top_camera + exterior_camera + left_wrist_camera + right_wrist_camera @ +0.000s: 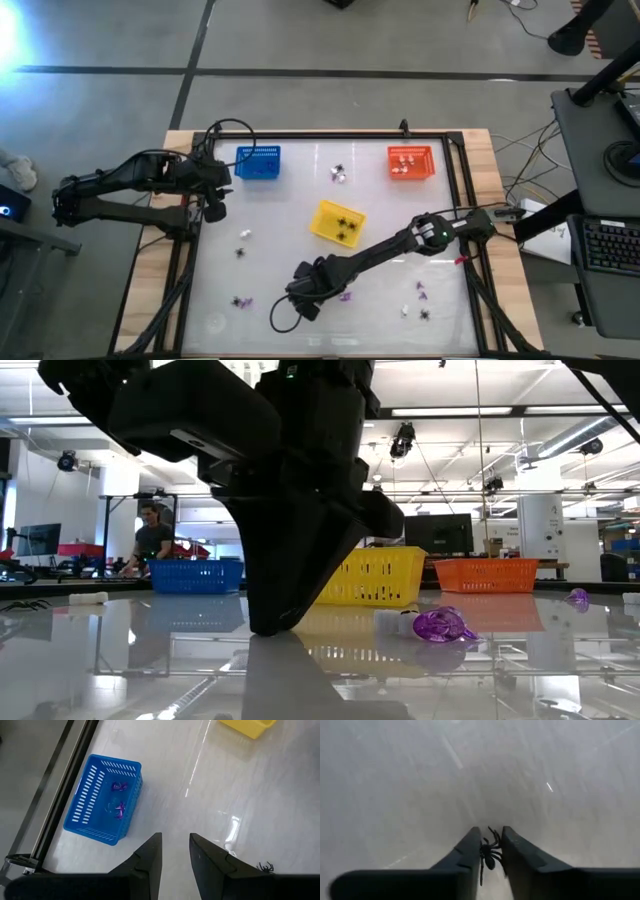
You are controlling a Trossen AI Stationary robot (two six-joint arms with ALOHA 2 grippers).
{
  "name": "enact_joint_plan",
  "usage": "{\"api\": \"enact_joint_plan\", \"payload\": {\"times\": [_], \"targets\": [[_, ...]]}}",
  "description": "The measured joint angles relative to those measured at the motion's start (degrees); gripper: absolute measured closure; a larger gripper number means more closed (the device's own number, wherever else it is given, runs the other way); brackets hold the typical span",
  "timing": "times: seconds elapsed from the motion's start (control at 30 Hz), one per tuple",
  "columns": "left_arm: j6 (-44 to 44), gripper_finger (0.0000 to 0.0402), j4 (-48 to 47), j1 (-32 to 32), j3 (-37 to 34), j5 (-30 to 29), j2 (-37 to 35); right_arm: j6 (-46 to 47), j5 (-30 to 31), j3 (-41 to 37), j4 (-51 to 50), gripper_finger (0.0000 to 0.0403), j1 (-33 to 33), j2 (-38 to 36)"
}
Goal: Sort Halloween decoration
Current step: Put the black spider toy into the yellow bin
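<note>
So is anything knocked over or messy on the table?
Nothing is tipped or broken. The blue basket, yellow basket and orange basket stand upright. The right hand pinches a black spider.

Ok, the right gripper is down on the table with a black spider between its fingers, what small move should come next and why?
Probably lift straight up a little. The right gripper has its fingers closed around the black spider at the table surface. The yellow basket, which already holds black spiders, sits close by, so a short rise would clear the table before carrying it there.
</note>
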Motion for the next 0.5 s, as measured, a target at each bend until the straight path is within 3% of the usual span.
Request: {"api": "enact_joint_plan", "payload": {"times": [0.1, 0.5], "targets": [[0.0, 0.032, 0.0, 0.0, 0.0, 0.0, 0.0, -0.1, -0.1, 0.5, 0.1, 0.0385, 0.0, 0.0], [1.3, 0.032, -0.2, 0.0, 0.0, 0.0, 0.0, 2.7, -0.2, 2.8, 0.4, 0.0395, 0.0, 0.3]]}}
